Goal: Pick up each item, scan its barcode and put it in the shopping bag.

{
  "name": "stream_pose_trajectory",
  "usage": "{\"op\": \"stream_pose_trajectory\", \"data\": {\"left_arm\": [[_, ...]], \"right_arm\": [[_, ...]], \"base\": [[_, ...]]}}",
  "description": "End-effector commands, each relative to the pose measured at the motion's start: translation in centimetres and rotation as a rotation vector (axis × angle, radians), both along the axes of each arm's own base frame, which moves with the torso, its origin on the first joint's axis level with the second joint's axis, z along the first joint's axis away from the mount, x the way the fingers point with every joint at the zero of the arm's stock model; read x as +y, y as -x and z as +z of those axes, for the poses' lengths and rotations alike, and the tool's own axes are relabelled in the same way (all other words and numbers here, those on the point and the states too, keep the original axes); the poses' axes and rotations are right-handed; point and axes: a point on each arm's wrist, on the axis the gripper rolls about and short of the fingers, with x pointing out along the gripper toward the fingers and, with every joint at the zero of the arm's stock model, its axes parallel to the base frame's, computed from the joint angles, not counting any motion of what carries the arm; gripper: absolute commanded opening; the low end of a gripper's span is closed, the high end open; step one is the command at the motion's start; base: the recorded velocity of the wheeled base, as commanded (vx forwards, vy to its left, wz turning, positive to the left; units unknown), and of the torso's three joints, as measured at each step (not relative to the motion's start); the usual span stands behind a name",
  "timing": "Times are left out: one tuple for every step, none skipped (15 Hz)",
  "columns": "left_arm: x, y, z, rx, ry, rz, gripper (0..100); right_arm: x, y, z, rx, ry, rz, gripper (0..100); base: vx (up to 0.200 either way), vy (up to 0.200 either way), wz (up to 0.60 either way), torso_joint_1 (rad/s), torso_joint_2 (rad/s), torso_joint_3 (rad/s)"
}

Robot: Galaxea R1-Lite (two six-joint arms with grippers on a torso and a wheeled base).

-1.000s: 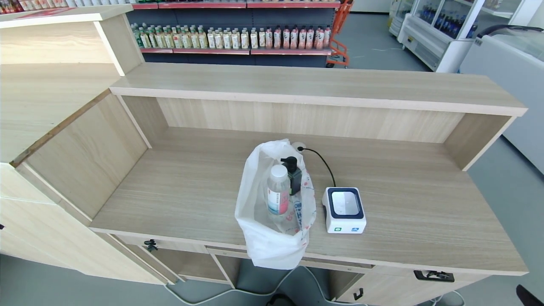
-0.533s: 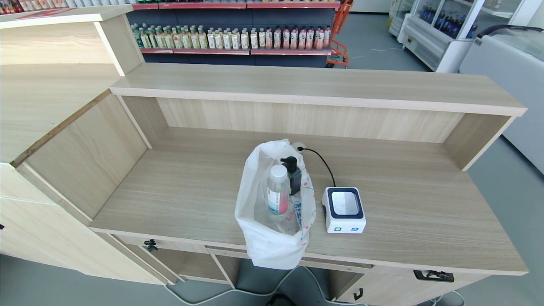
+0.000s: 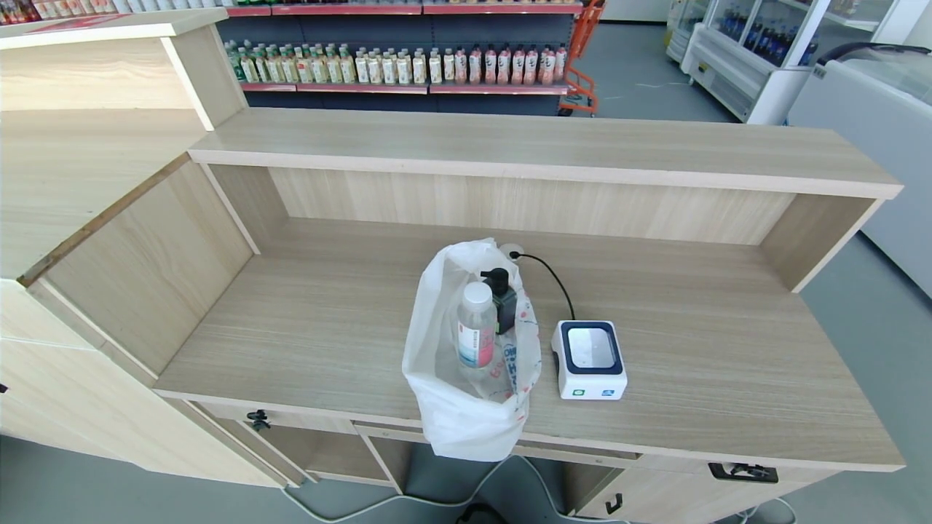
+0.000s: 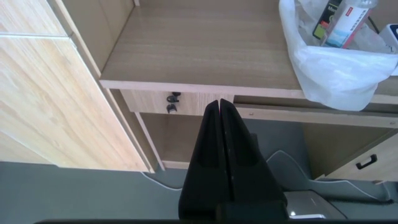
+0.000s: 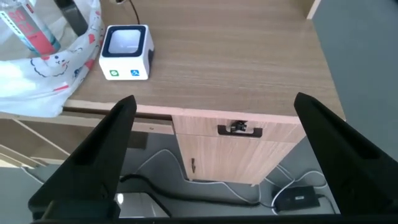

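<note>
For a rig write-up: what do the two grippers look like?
Both are plain matte black. The left gripper has two long flat fingers tapering to a narrow tip; the right gripper has two broad, wedge-shaped ones.

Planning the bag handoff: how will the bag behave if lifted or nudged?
Probably floppy: the bag is thin, crumpled film, so it would sag, not slide. Likely tippy: the bottle stands upright inside. Nudging looks risky: it bulges over the front edge of the counter.
</note>
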Motion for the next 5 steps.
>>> {"op": "stream_pose_trajectory", "data": {"left_arm": [[0.0, 0.0, 0.0, 0.0, 0.0, -0.001, 0], [0.0, 0.0, 0.0, 0.0, 0.0, -0.001, 0], [0.0, 0.0, 0.0, 0.0, 0.0, 0.001, 0], [0.0, 0.0, 0.0, 0.0, 0.0, -0.001, 0], [0.0, 0.0, 0.0, 0.0, 0.0, -0.001, 0]], "right_arm": [[0.0, -0.03, 0.01, 0.003, 0.002, 0.001, 100], [0.0, -0.03, 0.01, 0.003, 0.002, 0.001, 100], [0.0, -0.03, 0.0, 0.005, 0.001, 0.0, 100], [0.0, -0.03, 0.01, 0.003, 0.001, 0.0, 100], [0.0, -0.03, 0.0, 0.005, 0.003, 0.0, 100]], "base": [[0.0, 0.0, 0.0, 0.0, 0.0, 0.0], [0.0, 0.0, 0.0, 0.0, 0.0, 0.0], [0.0, 0.0, 0.0, 0.0, 0.0, 0.0], [0.0, 0.0, 0.0, 0.0, 0.0, 0.0], [0.0, 0.0, 0.0, 0.0, 0.0, 0.0]]}}
